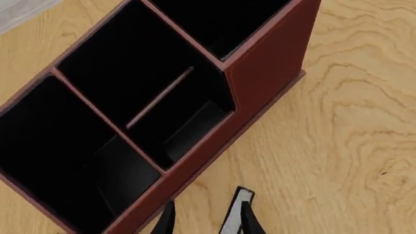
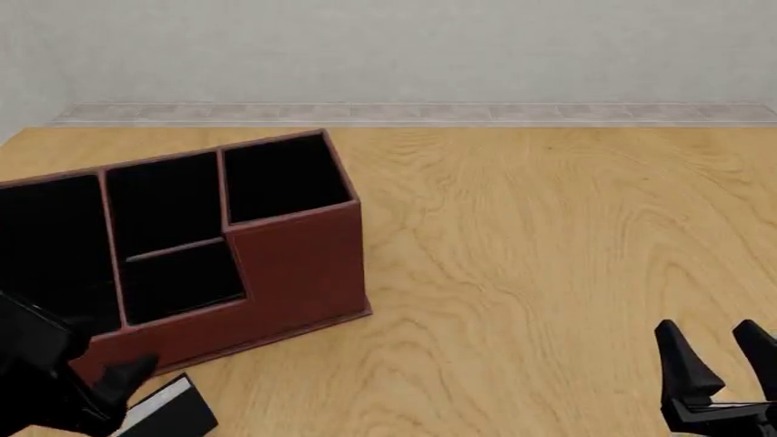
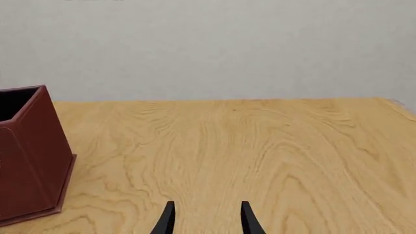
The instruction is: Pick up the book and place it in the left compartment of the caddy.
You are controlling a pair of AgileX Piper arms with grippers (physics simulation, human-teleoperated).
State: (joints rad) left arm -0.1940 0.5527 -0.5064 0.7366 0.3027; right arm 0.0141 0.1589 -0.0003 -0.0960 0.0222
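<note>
Book by my open left gripper, just off the caddy's low end

In the front view the book sits by the open left fingers, white page edge up, near the caddy – outside its front wall, not in the left compartment. My right gripper hangs spread over bare table, well apart from both.
</note>
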